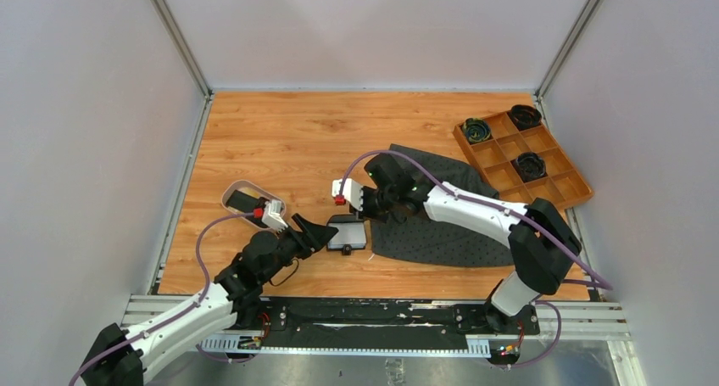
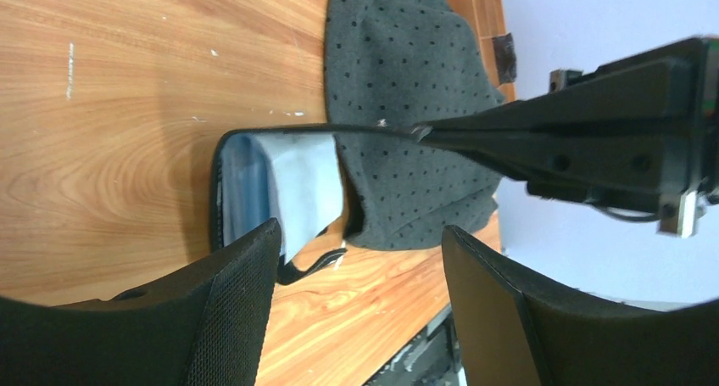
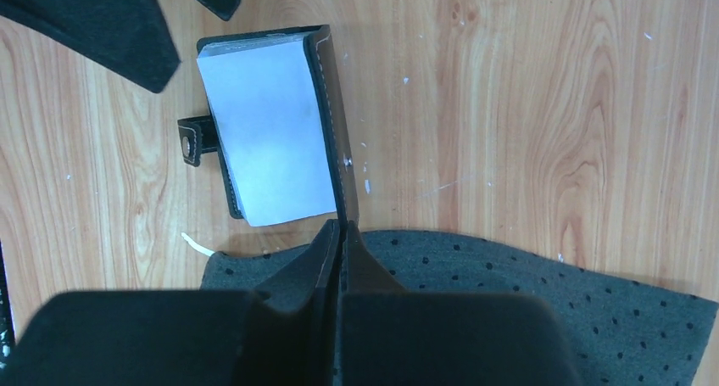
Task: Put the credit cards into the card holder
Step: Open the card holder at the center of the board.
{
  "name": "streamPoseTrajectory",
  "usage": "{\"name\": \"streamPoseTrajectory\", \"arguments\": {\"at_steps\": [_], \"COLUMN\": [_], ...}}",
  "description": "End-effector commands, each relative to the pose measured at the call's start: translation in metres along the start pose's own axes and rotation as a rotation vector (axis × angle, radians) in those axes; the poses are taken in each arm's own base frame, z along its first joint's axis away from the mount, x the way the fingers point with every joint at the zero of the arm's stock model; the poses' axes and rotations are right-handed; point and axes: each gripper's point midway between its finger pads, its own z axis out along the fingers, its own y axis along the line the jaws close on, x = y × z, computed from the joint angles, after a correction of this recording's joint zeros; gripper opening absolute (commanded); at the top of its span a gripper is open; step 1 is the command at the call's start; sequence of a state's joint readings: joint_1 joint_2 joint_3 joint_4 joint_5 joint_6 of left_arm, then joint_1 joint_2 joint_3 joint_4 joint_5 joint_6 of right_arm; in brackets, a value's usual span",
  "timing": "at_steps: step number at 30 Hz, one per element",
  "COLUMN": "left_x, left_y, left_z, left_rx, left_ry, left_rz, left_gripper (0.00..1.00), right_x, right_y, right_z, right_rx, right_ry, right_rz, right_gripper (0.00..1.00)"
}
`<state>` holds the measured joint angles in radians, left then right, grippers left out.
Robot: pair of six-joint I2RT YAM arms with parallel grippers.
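The wooden counter (image 1: 271, 140) carries a grey dotted mat (image 1: 441, 233) on its right half. An orange-brown compartmented box (image 1: 496, 161) sits at the far right corner. A pinkish tray (image 1: 227, 196) lies toward the left, well apart from the box.

The card holder (image 3: 331, 123) lies open on the bare wood between the two arms, just beside the mat's near left edge. One cover lies flat and the other stands up on edge. The right hand (image 3: 341, 233) has its fingers pressed together on that raised cover, pinching its thin edge. The left hand (image 2: 358, 233) hovers just beside the holder with its fingers spread and nothing between them. A stack of pale blue-grey plastic sleeves rests on the flat half of the holder. The snap tab (image 3: 193, 138) sticks out from the holder's side onto the wood.
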<state>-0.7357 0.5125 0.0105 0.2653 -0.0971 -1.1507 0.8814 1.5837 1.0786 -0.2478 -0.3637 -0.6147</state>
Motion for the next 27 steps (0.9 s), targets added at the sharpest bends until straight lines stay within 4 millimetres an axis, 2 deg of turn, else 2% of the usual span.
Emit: {"name": "streamPoseTrajectory", "arguments": {"at_steps": [1, 4, 9, 15, 20, 27], "left_x": [0.014, 0.013, 0.008, 0.005, -0.003, -0.010], "left_y": [0.047, 0.048, 0.035, 0.032, 0.011, -0.031], "left_z": [-0.003, -0.003, -0.004, -0.006, -0.008, -0.019], "left_rx": [-0.104, -0.093, -0.022, 0.014, 0.098, 0.278], "left_ry": [0.033, 0.035, 0.023, -0.001, -0.029, -0.062], "left_rz": [0.139, 0.217, 0.348, 0.398, 0.480, 0.697], "left_gripper": [0.73, 0.74, 0.84, 0.86, 1.00, 1.00], "right_x": [0.001, 0.001, 0.000, -0.009, -0.023, -0.036], "right_y": [-0.007, -0.011, -0.014, -0.014, -0.015, -0.010], "right_z": [-0.011, -0.021, -0.038, -0.061, -0.087, -0.124], "right_rx": [-0.053, -0.063, -0.096, -0.136, -0.134, -0.158], "right_ry": [-0.028, -0.057, -0.117, -0.215, -0.312, -0.423], "right_rz": [0.108, 0.133, 0.134, 0.122, 0.079, 0.003], "right_gripper": [0.00, 0.00, 0.00, 0.00, 0.00, 0.00]}}
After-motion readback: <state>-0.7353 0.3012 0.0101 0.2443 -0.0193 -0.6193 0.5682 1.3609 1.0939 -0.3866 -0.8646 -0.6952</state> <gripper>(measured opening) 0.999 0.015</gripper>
